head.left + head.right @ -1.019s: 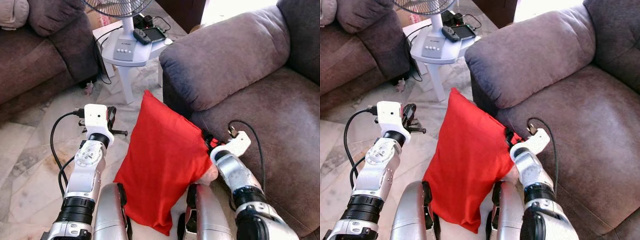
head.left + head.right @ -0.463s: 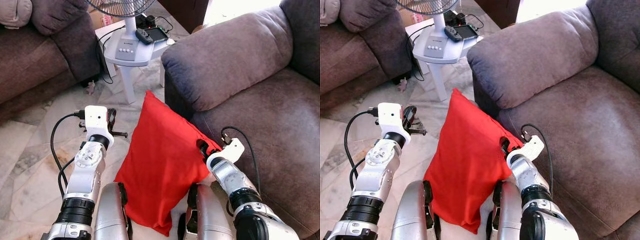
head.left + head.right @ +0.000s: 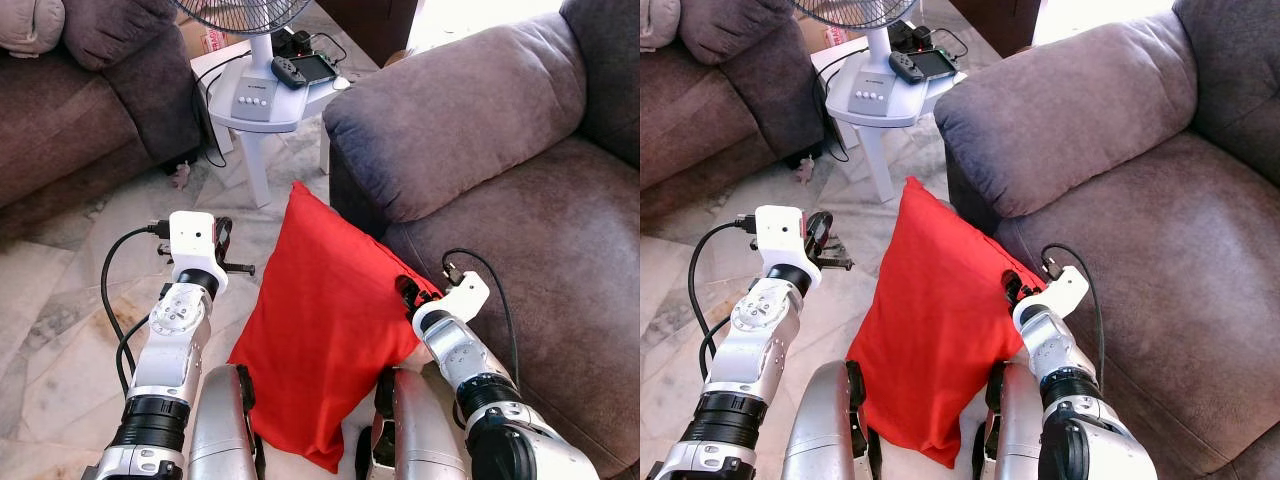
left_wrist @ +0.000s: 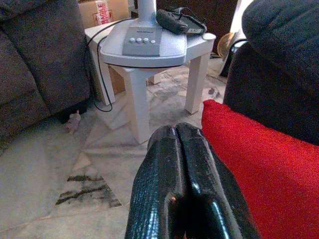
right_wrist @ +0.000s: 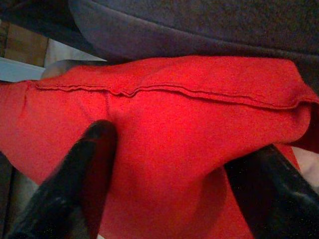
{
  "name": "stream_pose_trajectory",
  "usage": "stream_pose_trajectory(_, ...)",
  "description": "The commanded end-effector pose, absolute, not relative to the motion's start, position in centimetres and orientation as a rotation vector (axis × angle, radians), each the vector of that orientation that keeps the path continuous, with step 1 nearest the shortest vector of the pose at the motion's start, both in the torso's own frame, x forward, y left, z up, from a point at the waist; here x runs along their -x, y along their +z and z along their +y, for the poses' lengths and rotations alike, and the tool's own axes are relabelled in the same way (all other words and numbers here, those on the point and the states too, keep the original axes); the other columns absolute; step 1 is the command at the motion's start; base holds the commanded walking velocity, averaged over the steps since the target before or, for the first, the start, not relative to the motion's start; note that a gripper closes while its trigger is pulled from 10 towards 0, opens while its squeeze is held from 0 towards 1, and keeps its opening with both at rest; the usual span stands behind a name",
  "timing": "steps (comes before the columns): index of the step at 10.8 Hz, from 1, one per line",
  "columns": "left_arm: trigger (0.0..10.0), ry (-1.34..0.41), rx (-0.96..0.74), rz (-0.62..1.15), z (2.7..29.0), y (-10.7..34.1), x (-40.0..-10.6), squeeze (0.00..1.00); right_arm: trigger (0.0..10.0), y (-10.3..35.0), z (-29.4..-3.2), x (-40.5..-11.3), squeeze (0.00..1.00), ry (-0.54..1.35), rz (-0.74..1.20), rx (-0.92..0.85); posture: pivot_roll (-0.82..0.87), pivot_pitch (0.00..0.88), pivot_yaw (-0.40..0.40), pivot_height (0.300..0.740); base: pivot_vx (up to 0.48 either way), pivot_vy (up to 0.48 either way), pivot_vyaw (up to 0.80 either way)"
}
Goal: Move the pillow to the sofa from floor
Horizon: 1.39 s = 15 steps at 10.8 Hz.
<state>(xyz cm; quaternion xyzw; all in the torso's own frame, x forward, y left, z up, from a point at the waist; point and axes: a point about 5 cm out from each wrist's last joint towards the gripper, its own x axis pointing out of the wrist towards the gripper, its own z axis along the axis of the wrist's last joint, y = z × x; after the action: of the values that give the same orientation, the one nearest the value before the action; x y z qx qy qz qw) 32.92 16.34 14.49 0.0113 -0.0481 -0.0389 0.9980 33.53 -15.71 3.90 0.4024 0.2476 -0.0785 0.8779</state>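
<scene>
The red square fabric pillow (image 3: 325, 335) stands on edge on the marbled stone tile floor (image 3: 60, 330), leaning against the front of the grey-brown plush sofa (image 3: 520, 210), between the robot's arms. The right gripper (image 3: 403, 291) meets its right edge; the right wrist view shows what the head views hide: black fingers (image 5: 75, 184) spread wide with the cloth between them and its stitched seam running past the fingertips. The left gripper (image 4: 177, 164), fingers pressed together and empty, hangs beside the pillow. Beyond stands a white plastic side table (image 3: 262, 112) bearing a fan base.
</scene>
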Motion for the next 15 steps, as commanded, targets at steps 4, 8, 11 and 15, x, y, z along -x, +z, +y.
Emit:
stream_pose_trajectory(4,10.0,-0.075,-0.027,-0.098,16.39,14.6,-32.83,0.0,0.0,2.88,-15.7,-32.84,0.0,-0.169,0.563,-0.811,0.11,0.223,-0.047,0.577,0.0,0.0,0.0)
stream_pose_trajectory(8,10.0,-0.069,-0.024,-0.103,16.5,14.69,-32.91,0.0,0.0,3.19,-15.69,-33.08,0.0,-0.146,0.545,-0.789,0.11,0.218,-0.05,0.577,0.0,0.0,0.0)
stream_pose_trajectory(11,10.0,-0.067,-0.023,-0.106,16.51,14.79,-32.95,0.0,0.0,3.01,-15.58,-32.93,0.0,-0.142,0.549,-0.785,0.11,0.218,-0.048,0.577,0.0,0.0,0.0)
stream_pose_trajectory(15,10.0,-0.061,-0.023,-0.111,16.56,14.85,-32.97,0.0,0.0,3.16,-15.44,-33.04,0.0,-0.124,0.537,-0.775,0.11,0.211,-0.049,0.577,0.0,0.0,0.0)
